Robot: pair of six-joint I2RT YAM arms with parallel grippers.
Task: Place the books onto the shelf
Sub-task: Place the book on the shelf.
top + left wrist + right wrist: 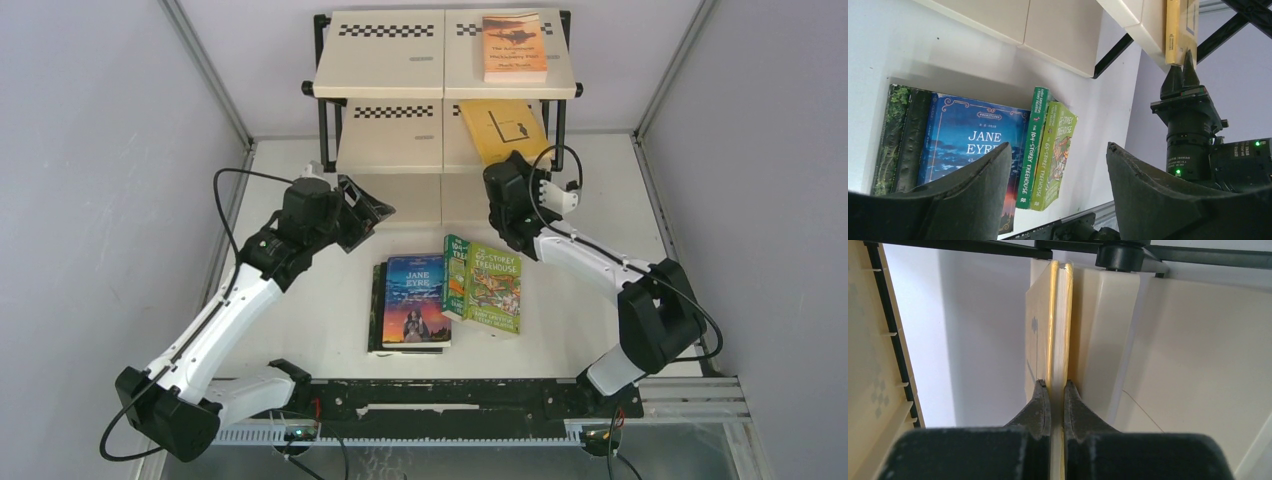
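Right pincer (1057,390) is pinching yellow paperback (1060,325) by one edge, holding it just ahead beside the shelf (1198,355) board, left pincer (1058,146) hanging spread; thin grip is probably risking the book pivoting or snagging the lip.

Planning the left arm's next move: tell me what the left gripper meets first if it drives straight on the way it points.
Probably the green Treehouse books on the table: they lie between the fingers of the open left gripper in its wrist view. Depth unclear.
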